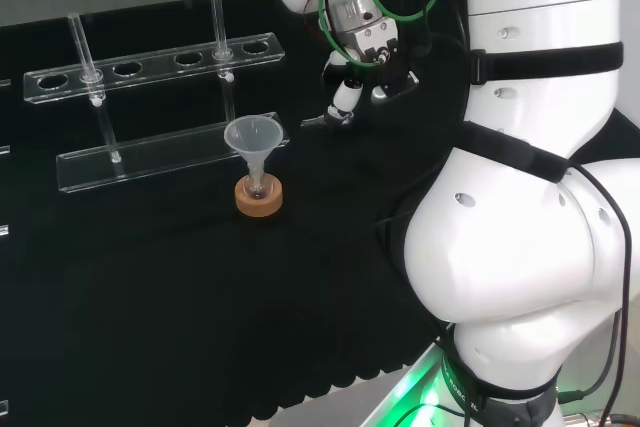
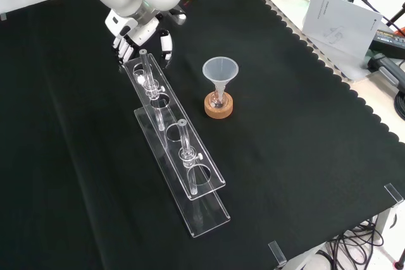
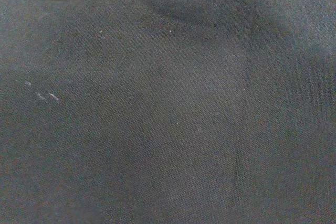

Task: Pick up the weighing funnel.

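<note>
Hovering robot hand [image 1: 347, 95] low over tabletop [image 1: 150, 297], weighing funnel [image 1: 320, 121] apparently just left in head view; not showing whether pinching.

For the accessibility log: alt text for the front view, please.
The hand is low over the black cloth at the far end of a clear tube rack. To the rack's right the funnel stands in a flask on a cork ring.

Clear rack [image 2: 205, 216] holds 2 upright tubes [image 2: 183, 136]. Beside it, funnel [image 2: 219, 69] sits in small flask [image 2: 218, 98] on cork ring [image 2: 218, 109]. Black cloth [image 2: 304, 143] underneath.
</note>
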Controlling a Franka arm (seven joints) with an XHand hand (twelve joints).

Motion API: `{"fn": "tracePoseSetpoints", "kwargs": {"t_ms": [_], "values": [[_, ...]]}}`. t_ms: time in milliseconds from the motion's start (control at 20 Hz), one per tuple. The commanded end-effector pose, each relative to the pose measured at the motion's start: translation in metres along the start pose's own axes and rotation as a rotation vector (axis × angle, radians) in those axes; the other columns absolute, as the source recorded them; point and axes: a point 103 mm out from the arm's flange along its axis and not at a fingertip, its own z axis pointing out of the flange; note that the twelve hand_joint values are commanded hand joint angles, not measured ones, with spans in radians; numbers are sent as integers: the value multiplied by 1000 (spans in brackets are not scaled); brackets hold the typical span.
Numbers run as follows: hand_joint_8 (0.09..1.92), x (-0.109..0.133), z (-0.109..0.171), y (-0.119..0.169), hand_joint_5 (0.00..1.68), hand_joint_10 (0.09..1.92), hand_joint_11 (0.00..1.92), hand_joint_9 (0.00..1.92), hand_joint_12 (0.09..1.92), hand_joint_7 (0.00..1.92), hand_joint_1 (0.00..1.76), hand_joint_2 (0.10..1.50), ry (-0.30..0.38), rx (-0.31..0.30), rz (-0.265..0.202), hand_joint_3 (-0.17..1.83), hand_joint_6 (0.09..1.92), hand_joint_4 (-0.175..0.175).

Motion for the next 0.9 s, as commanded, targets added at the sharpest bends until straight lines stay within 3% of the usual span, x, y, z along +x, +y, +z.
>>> {"fn": "tracePoseSetpoints", "kwargs": {"t_ms": [50, 700, 900], "values": [[655, 0, 3, 6, 557, 584, 343, 564, 1330, 323, 765, 646, -11, 12, -7, 468, 87, -32], [659, -4, 7, 19, 607, 579, 349, 578, 1327, 345, 797, 641, -25, 14, -1, 475, 87, -25], [660, -5, 13, 22, 633, 578, 353, 586, 1325, 353, 804, 641, -60, 19, -2, 477, 93, -20]]}}
